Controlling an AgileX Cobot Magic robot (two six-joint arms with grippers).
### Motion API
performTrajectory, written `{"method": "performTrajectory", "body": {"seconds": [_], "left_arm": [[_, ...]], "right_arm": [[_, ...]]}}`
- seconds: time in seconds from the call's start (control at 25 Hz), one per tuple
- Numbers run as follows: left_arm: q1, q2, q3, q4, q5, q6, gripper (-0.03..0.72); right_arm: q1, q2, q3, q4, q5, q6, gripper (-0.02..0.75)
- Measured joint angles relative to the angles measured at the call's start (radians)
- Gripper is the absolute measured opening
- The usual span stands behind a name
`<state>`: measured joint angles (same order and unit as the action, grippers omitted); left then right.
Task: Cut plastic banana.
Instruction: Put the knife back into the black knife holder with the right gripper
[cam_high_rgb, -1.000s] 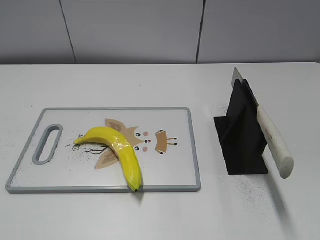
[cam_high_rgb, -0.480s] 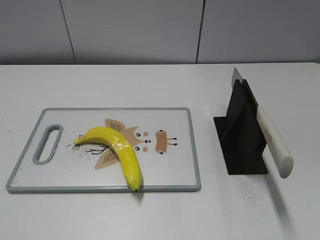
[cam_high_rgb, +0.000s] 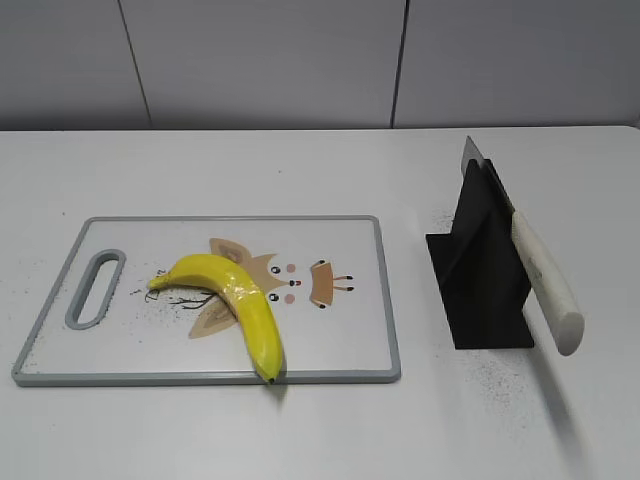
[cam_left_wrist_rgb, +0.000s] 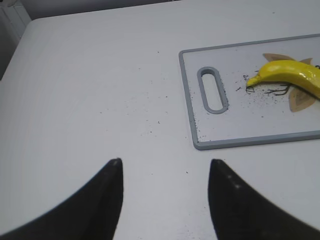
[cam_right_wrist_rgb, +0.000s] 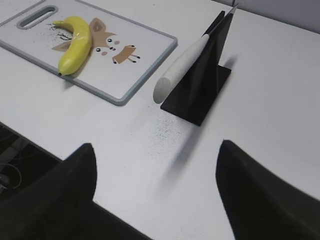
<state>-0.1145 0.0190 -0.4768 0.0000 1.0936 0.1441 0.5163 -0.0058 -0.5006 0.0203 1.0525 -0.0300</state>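
Observation:
The plastic banana (cam_high_rgb: 234, 300) lies on the white cutting board (cam_high_rgb: 340, 340), its dark tip at the board's front edge. It also shows in the left wrist view (cam_left_wrist_rgb: 290, 76) and the right wrist view (cam_right_wrist_rgb: 75, 42). A knife with a white handle (cam_high_rgb: 545, 280) rests slanted in a black stand (cam_high_rgb: 480, 280) to the right of the board. The knife (cam_right_wrist_rgb: 182, 65) and the stand (cam_right_wrist_rgb: 200, 90) also show in the right wrist view. My left gripper (cam_left_wrist_rgb: 164, 162) is open and empty over bare table left of the board. My right gripper (cam_right_wrist_rgb: 156, 146) is open and empty near the table's front edge.
The cutting board (cam_left_wrist_rgb: 235, 137) has a grey rim and a handle slot (cam_high_rgb: 93, 288) at its left end. Dark specks lie on the board and around the stand. The table's front edge (cam_right_wrist_rgb: 45, 145) shows in the right wrist view. Neither arm shows in the exterior view.

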Motion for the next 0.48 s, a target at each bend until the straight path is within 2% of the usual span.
{"method": "performTrajectory", "body": {"seconds": [0.08,0.36,0.48], "left_arm": [[0.000,0.000,0.000,-0.006,0.000,0.000,0.510],[0.000,0.000,0.000,-0.006,0.000,0.000,0.510],[0.000,0.000,0.000,-0.006,0.000,0.000,0.510]], "right_arm": [[-0.043,0.000,0.000,0.003,-0.001,0.000,0.563],[-0.310,0.000,0.000,0.003,-0.002,0.001,0.562],[-0.389,0.000,0.000,0.003,-0.002,0.001,0.562]]}}
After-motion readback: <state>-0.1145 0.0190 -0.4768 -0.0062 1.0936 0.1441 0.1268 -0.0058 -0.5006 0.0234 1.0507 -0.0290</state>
